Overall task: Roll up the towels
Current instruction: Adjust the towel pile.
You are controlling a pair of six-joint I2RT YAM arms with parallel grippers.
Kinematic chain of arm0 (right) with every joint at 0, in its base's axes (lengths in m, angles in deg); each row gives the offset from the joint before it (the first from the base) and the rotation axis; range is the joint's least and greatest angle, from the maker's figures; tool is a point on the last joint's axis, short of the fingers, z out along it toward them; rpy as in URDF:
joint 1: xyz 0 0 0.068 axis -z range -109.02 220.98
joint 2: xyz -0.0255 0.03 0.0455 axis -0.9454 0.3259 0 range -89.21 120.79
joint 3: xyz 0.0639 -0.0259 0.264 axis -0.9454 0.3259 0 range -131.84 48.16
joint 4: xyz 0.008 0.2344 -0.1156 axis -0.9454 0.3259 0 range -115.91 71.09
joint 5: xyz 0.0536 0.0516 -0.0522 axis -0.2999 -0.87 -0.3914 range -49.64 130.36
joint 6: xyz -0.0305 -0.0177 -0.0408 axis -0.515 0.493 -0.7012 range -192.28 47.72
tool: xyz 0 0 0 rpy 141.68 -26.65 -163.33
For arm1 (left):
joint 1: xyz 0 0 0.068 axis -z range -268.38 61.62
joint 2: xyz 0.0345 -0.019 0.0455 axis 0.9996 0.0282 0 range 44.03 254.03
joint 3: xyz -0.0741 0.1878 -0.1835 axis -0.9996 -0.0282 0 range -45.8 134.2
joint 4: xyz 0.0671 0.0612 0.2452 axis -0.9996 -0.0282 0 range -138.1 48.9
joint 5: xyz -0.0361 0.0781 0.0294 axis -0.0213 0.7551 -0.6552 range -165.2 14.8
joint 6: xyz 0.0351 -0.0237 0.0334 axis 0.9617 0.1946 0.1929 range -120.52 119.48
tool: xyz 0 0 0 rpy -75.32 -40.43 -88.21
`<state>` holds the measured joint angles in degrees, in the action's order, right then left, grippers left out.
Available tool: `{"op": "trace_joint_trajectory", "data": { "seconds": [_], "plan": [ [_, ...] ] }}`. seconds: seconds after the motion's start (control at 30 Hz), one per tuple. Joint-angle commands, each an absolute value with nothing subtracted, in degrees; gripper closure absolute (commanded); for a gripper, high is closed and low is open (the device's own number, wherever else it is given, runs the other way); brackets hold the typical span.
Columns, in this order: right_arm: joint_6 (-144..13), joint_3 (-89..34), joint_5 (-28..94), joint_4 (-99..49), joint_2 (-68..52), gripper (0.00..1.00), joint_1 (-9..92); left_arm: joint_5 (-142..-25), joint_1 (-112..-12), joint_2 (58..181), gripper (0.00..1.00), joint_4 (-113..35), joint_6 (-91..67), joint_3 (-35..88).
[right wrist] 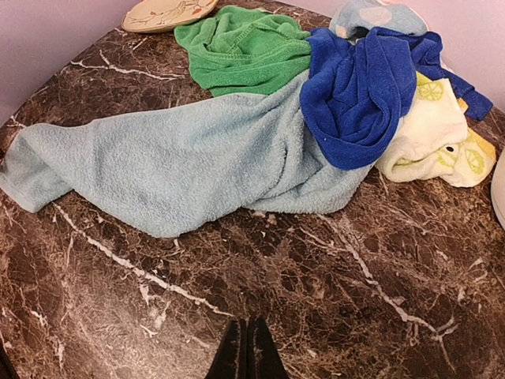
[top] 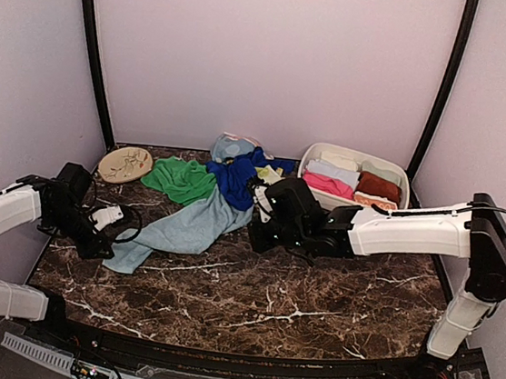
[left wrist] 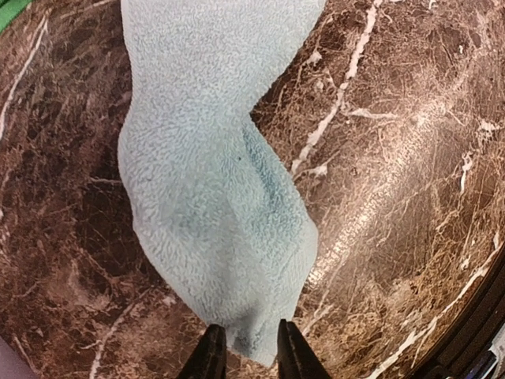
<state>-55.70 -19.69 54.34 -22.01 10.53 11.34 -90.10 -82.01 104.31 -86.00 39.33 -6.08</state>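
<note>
Your left hand (left wrist: 246, 351) is about to pinch the limp light-blue terry towel (left wrist: 213, 197) by its corner; expect twisting and sagging. Your right hand (right wrist: 245, 351) is closed, empty.

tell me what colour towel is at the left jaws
The towel is light blue, clearest in the left wrist view.

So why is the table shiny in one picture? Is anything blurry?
Left wrist view: light glares off the marble table right of the light blue towel, and the table's edge bends from the lens. Right wrist view: sharp, little glare. Top view: soft, even light.
</note>
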Motion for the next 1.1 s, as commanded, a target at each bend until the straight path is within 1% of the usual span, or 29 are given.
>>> {"op": "trace_joint_trajectory", "data": {
  "seconds": [0.0,0.1,0.23,0.33,0.5,0.53,0.57,0.63,0.8,0.97,1.07],
  "plan": [
    [-55.62,-22.19,53.81,-22.79,11.11,0.99,10.95,-90.2,-82.14,107.73,0.73,-86.58,40.52,-5.82],
    [-55.58,-21.78,53.81,-22.9,10.56,1.0,10.95,-88.74,-82.12,110.4,0.68,-85.89,39.98,-4.46],
    [-55.33,-21.28,53.18,-23.13,10.24,1.0,10.95,-87.49,-82.12,111.73,0.66,-85.63,39.59,-3.72],
    [-55.38,-21.31,53.02,-23.01,10.23,1.0,10.95,-88.28,-82.11,111.22,0.68,-86.51,39.77,-3.54],
    [-55.75,-21.77,52.98,-23.09,10.52,1.0,10.95,-87.75,-82.07,109.78,0.76,-86.95,39.85,-3.96],
    [-55.76,-21.91,52.89,-23.11,10.61,1.0,10.95,-87.47,-82.11,109.59,0.76,-87.19,39.89,-4.01],
    [-55.76,-21.97,52.72,-23.1,10.72,1.0,10.95,-86.92,-82.06,109.38,0.72,-87.36,39.86,-4.16],
    [-55.91,-22.06,52.39,-23.25,10.88,1.0,10.95,-85.67,-82.1,108.89,0.61,-87.78,40.19,-4.4],
    [-56.01,-21.57,52.38,-23.59,10.7,1.0,10.95,-84.82,-82.14,108.76,0.51,-89.56,40.56,-4.77],
    [-56.0,-21.1,52.39,-23.84,10.29,1.0,10.95,-85.12,-82.14,109.93,0.52,-90.54,40.89,-4.85],
    [-55.99,-21.02,52.63,-23.94,10.18,1.0,10.95,-86.4,-82.1,110.8,0.58,-90.92,40.92,-4.56]
  ]
}}
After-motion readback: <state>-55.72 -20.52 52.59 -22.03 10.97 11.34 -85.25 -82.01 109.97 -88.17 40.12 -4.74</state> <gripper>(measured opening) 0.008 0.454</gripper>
